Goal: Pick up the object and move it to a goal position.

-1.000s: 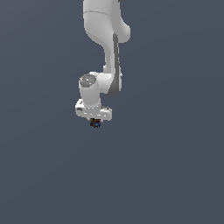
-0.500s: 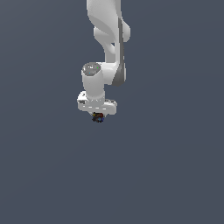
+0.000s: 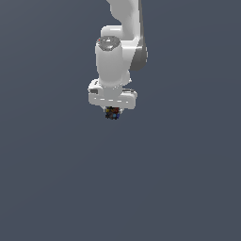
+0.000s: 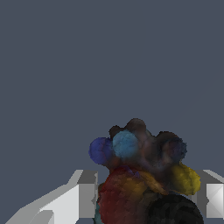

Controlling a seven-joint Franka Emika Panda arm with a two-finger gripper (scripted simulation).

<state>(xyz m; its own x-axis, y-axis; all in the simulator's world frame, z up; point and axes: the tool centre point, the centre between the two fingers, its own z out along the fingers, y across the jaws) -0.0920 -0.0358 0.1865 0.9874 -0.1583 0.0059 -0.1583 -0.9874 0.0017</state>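
Note:
The object is a small dark lumpy cluster with red, blue, yellow and orange specks. It hangs just under the white gripper in the exterior view, held well above the grey floor. In the wrist view the object fills the space between the two white fingers, which press on its two sides. The gripper is shut on the object. The arm reaches down from the top of the exterior view. No goal marker shows.
A plain grey-blue surface fills both views. No other objects or edges show.
The arm has carried the object upward and slightly toward the exterior view's right, and it appears a little larger. The grip on the object has not changed.

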